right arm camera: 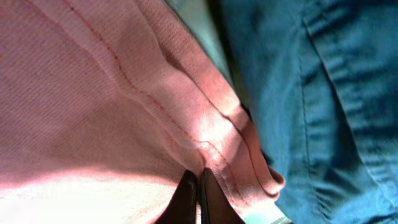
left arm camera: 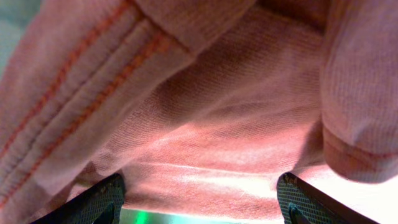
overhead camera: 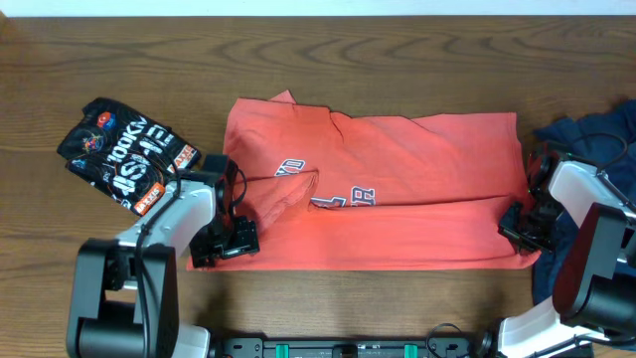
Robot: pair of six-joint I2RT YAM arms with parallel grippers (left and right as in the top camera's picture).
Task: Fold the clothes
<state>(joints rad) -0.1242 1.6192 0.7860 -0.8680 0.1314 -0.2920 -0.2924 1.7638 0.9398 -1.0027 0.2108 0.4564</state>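
An orange shirt point(overhead camera: 397, 189) with printed lettering lies spread across the table, partly folded. My left gripper point(overhead camera: 227, 242) sits at the shirt's near left corner; in the left wrist view its fingers point(left arm camera: 199, 202) are wide open with orange fabric point(left arm camera: 205, 124) between and above them. My right gripper point(overhead camera: 525, 227) is at the shirt's near right corner; in the right wrist view its fingers point(right arm camera: 198, 196) are pressed together on the orange hem point(right arm camera: 155, 112).
A black printed garment point(overhead camera: 124, 154) lies folded at the left. A blue garment point(overhead camera: 596, 134) is bunched at the right edge, beside my right arm; it also fills the right of the right wrist view point(right arm camera: 323, 93). The wooden table point(overhead camera: 397, 50) extends behind.
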